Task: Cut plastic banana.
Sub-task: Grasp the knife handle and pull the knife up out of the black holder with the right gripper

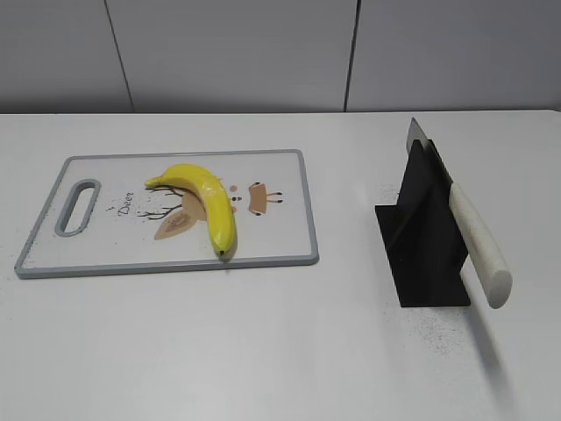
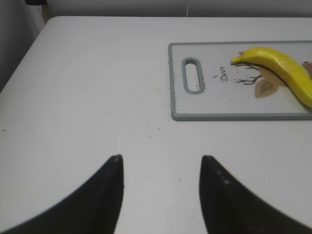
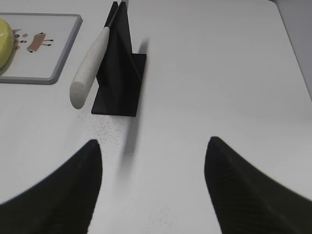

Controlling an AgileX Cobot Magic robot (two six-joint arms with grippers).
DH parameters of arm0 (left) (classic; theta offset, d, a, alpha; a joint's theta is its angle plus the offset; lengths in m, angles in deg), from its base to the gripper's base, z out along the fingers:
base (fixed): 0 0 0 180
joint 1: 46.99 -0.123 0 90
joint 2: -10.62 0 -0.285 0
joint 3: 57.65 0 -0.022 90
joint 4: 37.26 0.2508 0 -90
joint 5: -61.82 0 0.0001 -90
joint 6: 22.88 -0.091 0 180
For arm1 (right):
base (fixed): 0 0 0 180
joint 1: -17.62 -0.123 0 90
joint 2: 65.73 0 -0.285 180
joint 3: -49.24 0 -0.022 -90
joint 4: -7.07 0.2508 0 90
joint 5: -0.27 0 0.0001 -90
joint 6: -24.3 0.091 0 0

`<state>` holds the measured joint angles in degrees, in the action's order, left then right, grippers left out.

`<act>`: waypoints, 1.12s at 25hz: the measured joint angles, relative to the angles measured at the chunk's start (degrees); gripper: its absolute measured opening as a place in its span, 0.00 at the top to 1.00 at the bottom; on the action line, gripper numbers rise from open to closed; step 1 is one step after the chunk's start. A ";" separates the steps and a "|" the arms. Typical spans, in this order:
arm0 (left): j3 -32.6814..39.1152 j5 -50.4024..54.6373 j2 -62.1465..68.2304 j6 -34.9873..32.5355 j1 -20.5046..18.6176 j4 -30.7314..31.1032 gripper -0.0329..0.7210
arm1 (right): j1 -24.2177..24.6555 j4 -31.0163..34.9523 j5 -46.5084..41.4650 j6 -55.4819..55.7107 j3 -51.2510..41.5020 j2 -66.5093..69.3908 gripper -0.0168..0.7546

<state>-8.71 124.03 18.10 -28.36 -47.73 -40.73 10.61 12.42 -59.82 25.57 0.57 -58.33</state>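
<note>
A yellow plastic banana lies whole on a white cutting board with a grey rim at centre left. It also shows in the left wrist view. A knife with a cream handle rests blade-down in a black stand on the right, handle pointing toward the front. The right wrist view shows the knife and the stand. My left gripper is open and empty over bare table left of the board. My right gripper is open and empty, in front of the stand. Neither arm shows in the exterior view.
The white table has dark specks around the stand and beside the board. The board has a handle slot at its left end. A grey panelled wall stands behind the table.
</note>
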 joint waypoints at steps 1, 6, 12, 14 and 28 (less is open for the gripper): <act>0.00 0.00 0.00 0.00 0.00 0.00 0.31 | 0.00 0.00 0.00 0.00 0.00 0.00 0.29; 0.00 0.00 0.00 0.00 0.00 0.00 0.31 | 0.00 0.00 0.00 0.00 0.00 0.00 0.29; 0.00 0.00 0.00 0.00 0.00 0.00 0.31 | 0.00 0.00 0.00 0.00 0.00 0.00 0.29; 0.00 0.00 0.00 0.00 0.00 0.00 0.31 | 0.00 0.00 0.00 0.00 0.00 0.00 0.29; 0.00 0.00 0.00 0.00 0.00 0.63 0.31 | 0.00 0.00 0.00 0.00 0.00 0.00 0.29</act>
<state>-8.71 124.03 18.10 -28.36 -47.73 -40.10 10.61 12.42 -59.82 25.57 0.57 -58.33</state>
